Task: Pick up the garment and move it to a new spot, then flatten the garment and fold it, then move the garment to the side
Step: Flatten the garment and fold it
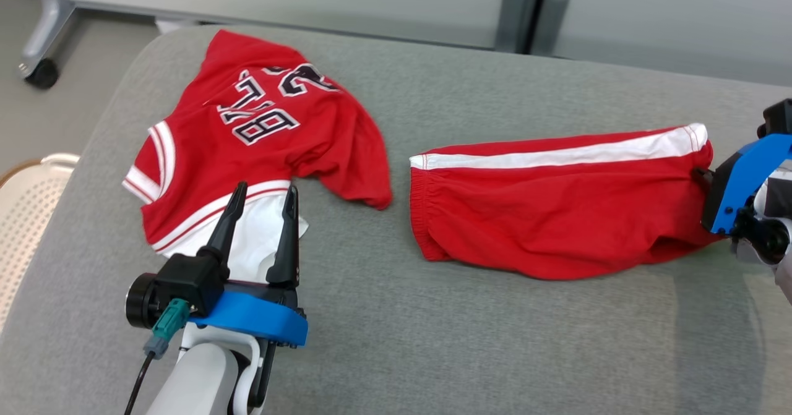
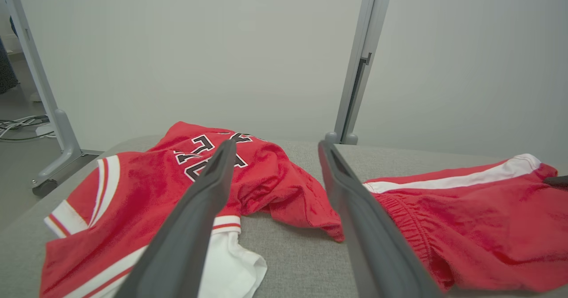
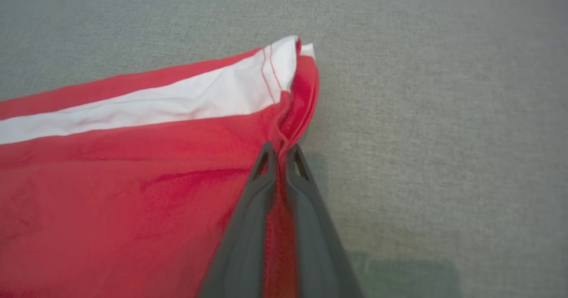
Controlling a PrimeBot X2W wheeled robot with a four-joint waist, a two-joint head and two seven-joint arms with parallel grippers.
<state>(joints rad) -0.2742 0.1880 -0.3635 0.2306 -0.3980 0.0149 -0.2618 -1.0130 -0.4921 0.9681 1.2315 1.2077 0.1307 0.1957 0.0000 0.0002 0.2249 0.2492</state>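
Note:
The garment, a pair of red shorts [image 1: 557,217] with a white side stripe, lies flat on the right half of the grey padded surface. My right gripper [image 1: 705,177] comes in from the right edge. In the right wrist view the right gripper [image 3: 280,149] is shut on the shorts [image 3: 133,191], pinching the red hem fold just below the white stripe's end. My left gripper [image 1: 266,189] hovers open over the white lower edge of a red jersey [image 1: 247,136], holding nothing. In the left wrist view the open left gripper [image 2: 276,145] frames the jersey [image 2: 146,187] and the shorts [image 2: 479,218].
The grey padded surface [image 1: 433,341] has bare room in front and between the two clothes. A white perforated seat [image 1: 25,217] stands off its left edge. A wheeled frame leg [image 1: 43,44] and a grey partition post [image 1: 532,13] stand behind.

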